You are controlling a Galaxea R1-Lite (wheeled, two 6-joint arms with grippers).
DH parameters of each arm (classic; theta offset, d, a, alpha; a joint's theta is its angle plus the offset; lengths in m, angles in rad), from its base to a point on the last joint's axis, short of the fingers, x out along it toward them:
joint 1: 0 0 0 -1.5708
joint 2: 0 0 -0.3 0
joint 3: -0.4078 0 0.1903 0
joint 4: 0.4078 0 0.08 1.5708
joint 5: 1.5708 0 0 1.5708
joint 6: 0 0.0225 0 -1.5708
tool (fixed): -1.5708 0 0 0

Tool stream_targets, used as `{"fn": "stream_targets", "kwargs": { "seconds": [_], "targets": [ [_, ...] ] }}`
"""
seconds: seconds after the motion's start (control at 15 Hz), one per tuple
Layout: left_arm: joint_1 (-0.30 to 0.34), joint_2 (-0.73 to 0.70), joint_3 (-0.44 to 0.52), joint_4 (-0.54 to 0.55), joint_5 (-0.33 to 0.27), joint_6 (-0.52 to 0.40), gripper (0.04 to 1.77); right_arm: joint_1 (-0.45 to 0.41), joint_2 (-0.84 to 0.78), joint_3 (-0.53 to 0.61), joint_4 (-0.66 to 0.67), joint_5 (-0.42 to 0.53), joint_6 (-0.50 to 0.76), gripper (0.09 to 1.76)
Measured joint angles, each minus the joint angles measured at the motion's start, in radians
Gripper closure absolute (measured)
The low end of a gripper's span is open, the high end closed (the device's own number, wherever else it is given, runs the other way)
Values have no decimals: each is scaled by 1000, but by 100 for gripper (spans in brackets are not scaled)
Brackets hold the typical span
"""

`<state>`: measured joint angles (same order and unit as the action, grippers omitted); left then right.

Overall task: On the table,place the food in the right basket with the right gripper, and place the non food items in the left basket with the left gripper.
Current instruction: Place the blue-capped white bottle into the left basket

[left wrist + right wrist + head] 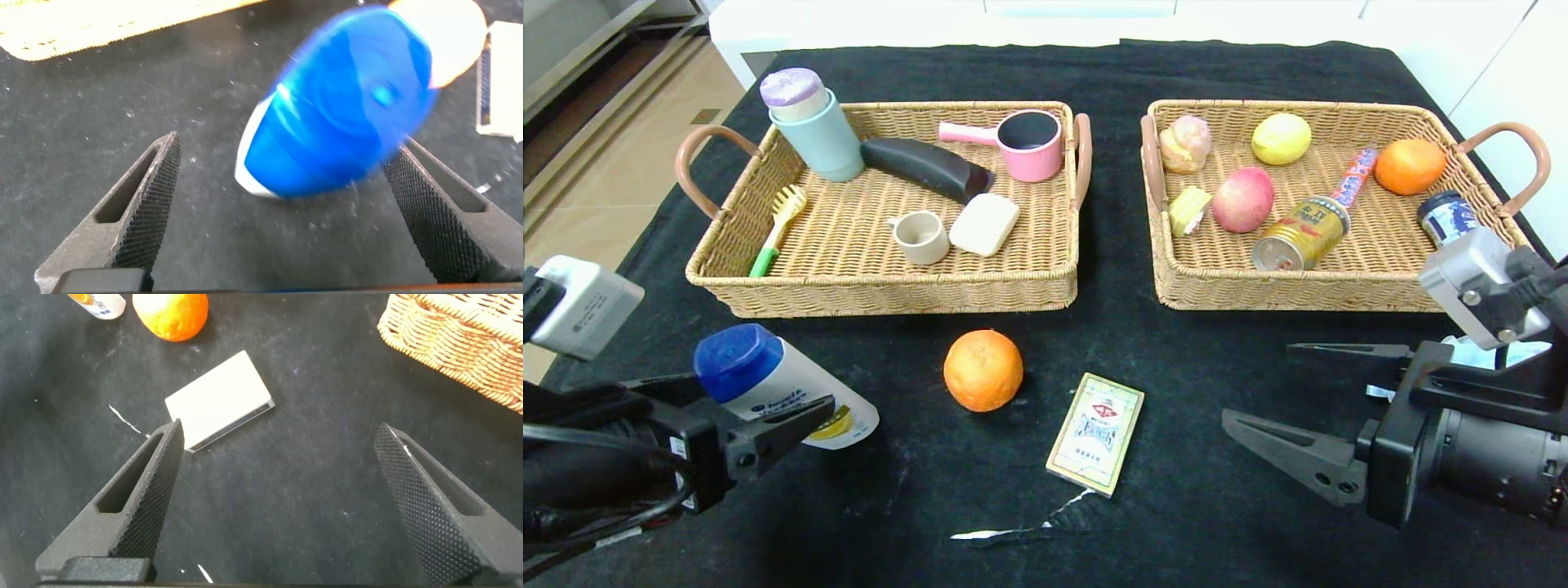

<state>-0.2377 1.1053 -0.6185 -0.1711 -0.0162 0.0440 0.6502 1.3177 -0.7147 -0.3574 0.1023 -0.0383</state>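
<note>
Bench (1225,73), black cloth. Left basket (882,286) and right basket (1176,286) behind orange (983,370). Left tool (756,412) left of orange, jaws wide, straddling shampoo bottle (776,384), not gripping. Right tool (1307,408) right of orange, open, empty. Card box (1096,433) just right-front of orange.

The left gripper (792,404) covered the lower side of the shampoo bottle (792,392) at the lower left of the head view; in the left wrist view the bottle's blue cap (343,102) was smeared by blur. The card box (500,80) was cut by that view's right edge. At the right edge of the head view, the right arm's camera box hid part of a small jar (1444,214) and most of a pale-blue thing (1474,353) behind the right gripper (1258,388). Print on the card box was too small to read.
</note>
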Motion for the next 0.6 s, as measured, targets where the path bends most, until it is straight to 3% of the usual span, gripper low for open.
{"fn": "stream_targets", "kwargs": {
  "seconds": [0.6],
  "targets": [
    [2,48,-21,-5,0,2,9,0,0,0,0,0,0,14]
  ]
}}
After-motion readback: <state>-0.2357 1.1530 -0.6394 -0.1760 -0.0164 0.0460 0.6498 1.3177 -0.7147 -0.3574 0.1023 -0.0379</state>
